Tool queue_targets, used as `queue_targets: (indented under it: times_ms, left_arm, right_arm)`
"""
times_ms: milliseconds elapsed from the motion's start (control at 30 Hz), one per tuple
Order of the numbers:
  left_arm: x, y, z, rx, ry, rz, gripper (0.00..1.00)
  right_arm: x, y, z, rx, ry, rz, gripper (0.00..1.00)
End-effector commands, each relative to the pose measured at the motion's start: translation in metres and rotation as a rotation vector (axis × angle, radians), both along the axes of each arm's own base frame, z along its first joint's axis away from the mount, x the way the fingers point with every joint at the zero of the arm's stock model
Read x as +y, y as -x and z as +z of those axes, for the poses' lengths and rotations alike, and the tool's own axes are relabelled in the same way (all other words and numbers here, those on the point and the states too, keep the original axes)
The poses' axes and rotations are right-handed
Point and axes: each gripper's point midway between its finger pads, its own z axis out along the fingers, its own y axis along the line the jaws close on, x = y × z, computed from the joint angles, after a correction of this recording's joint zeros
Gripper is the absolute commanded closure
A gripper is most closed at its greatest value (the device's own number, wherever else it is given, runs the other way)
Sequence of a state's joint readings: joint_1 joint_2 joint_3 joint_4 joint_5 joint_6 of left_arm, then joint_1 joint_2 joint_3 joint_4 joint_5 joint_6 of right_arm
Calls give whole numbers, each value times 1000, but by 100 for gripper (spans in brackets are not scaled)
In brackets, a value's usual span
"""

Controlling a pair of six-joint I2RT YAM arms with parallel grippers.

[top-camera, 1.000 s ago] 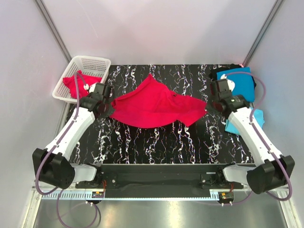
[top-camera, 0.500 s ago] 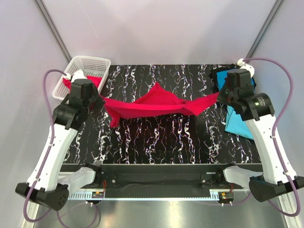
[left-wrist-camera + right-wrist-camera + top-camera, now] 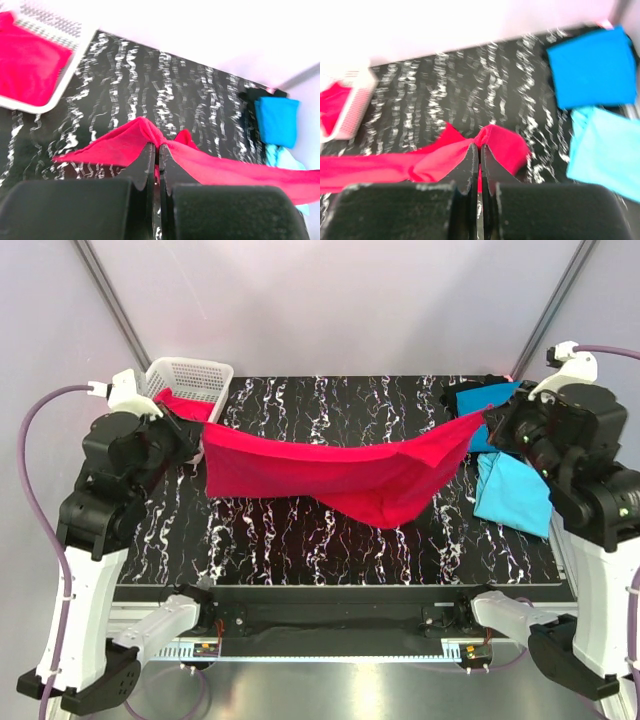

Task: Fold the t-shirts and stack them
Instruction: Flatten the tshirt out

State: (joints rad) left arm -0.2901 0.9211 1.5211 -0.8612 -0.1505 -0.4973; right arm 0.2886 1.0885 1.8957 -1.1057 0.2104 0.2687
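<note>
My left gripper (image 3: 194, 432) and right gripper (image 3: 491, 419) are each clamped tight on an end of the crimson t-shirt (image 3: 330, 472). It hangs stretched and sagging above the table (image 3: 300, 540), spanning from the left edge to the right.

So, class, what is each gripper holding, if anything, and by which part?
Both pinch one crimson t-shirt, which hangs stretched between them: the left gripper at its left end, the right gripper at its right end.

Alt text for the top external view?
Left gripper and right gripper, each shut on one end of a red t-shirt, hold it stretched over the black marbled table. White basket far left; teal-blue shirt and sky-blue shirt at right.
</note>
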Motion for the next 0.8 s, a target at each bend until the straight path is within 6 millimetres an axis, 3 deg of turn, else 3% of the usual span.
queue_targets:
  times_ms: [0,167,233,367,467,500,533,600,633,667,733,767]
  left_arm:
    - [-17,15,42,-150,10,-136,100]
    - [1,25,74,-230,-6,-64,100]
    - [8,21,83,-224,-22,-18,100]
    - [36,-1,80,-176,-56,173,100]
    - [37,-35,64,-80,-96,230,100]
    - [33,-46,59,-58,-104,226,100]
    - [24,-69,42,1,-119,212,100]
    - [14,-89,39,23,-122,194,100]
    - [5,-113,19,86,-145,181,100]
    - [0,-120,16,99,-140,167,100]
    - [-7,-134,15,112,-139,149,100]
    - [-13,-143,6,137,-142,132,100]
  right_arm:
    - [15,25,37,-132,19,161,100]
    - [11,34,62,-214,30,163,100]
    - [10,16,61,-200,46,136,100]
    - [13,-30,44,-156,89,89,100]
    - [18,-72,27,-105,129,60,100]
    - [25,-94,12,-57,148,70,100]
    - [27,-104,14,-66,149,67,100]
    - [36,-132,1,-28,164,77,100]
    - [39,-139,2,-29,162,82,100]
    - [41,-143,14,-58,155,85,100]
    - [49,-158,8,-36,156,103,100]
    - [48,-157,22,-65,149,100,100]
